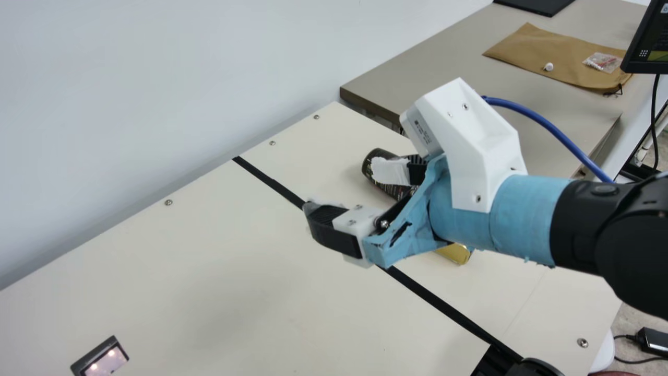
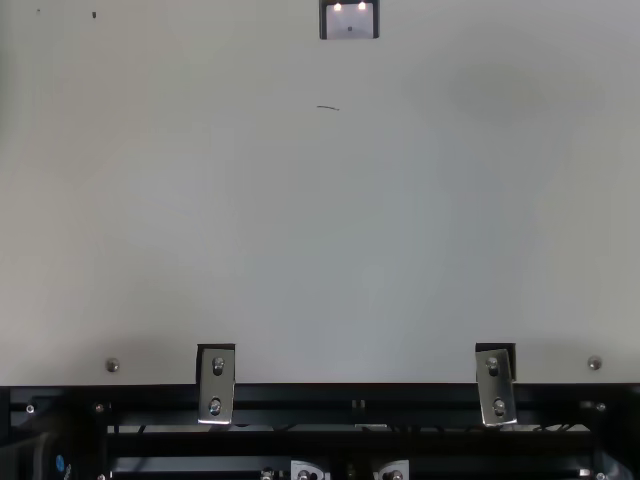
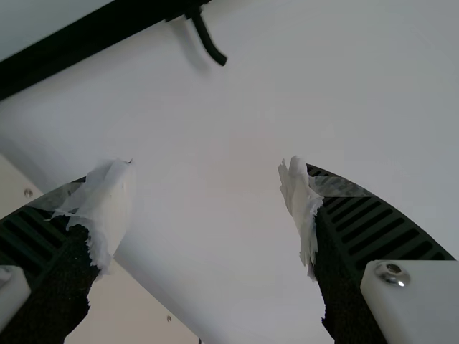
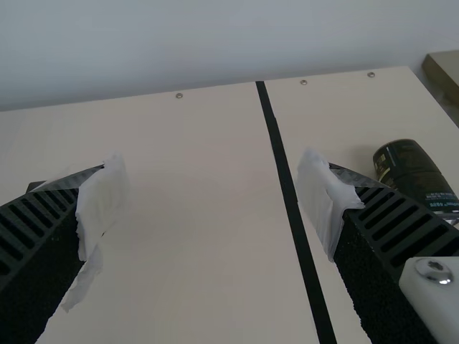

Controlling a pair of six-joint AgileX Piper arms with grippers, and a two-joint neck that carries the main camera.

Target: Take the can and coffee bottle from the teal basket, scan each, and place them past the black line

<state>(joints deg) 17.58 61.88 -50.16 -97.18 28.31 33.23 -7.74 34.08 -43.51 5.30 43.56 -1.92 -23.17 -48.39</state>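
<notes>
Placing looks finished; next, the arms probably withdraw. The left black ribbed gripper (image 3: 208,168) is spread wide, empty. The right black ribbed gripper (image 1: 345,189), also wide and empty, points back across the black tape line (image 1: 433,300) from its blue-wrapped arm (image 1: 469,214). Past the line lie a dark printed cylindrical container (image 1: 383,176) and a partly hidden gold-coloured item (image 1: 456,254).

Cream tbl (image 1: 209,261) w/ blk line (image 1: 271,183): dark cyl. (image 4: 412,175) & gold item (image 1: 455,254) one side, scanner (image 1: 107,360) opp.

Main looks down aslant, top steeply; main and close right-wrist views share black line (image 1: 443,307).
</notes>
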